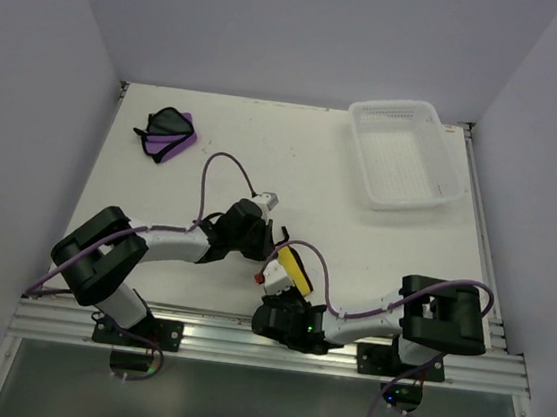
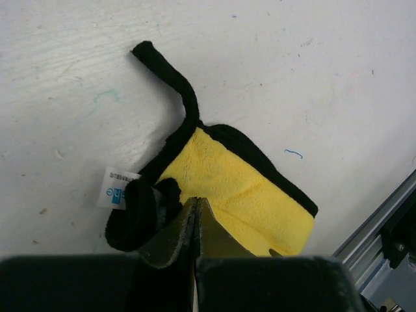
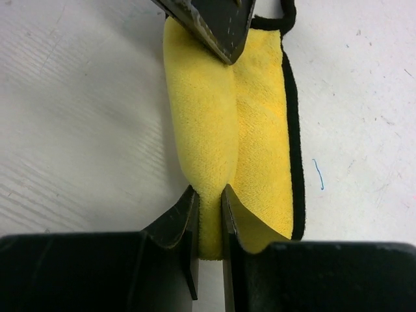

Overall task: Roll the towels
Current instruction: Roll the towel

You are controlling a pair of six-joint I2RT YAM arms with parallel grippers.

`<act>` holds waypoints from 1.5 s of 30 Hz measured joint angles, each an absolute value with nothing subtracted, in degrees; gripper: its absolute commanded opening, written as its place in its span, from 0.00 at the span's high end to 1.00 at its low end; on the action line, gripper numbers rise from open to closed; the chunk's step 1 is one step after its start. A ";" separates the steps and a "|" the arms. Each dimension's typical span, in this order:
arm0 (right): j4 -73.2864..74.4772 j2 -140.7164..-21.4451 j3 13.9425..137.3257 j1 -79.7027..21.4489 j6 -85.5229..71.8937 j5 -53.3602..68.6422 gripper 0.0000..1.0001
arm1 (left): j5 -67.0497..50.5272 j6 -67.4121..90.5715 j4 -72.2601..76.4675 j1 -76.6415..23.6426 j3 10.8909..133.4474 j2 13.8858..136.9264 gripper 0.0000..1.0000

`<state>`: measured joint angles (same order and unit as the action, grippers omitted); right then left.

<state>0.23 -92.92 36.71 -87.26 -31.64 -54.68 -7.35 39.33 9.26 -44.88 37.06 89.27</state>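
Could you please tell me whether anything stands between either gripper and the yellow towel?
Nothing visible does. The jaws of the right gripper pinch the raised fold of the yellow towel at one end; the left gripper, jaws shut, meets the same fold at the other end.

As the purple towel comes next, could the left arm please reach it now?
Probably yes: bare table leads to the purple towel, though the left gripper is shut on the yellow towel.

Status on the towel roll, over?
Left gripper shut, tips pressed on yellow towel. Right gripper pinching a raised fold at its near end. Purple towel far left, no gripper near. Nothing in the way; basket far right.
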 measured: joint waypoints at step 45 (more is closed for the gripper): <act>-34.26 -70.24 7.66 -76.62 -40.84 -28.18 1.00 | -4.73 36.12 1.04 -35.62 31.97 79.31 1.00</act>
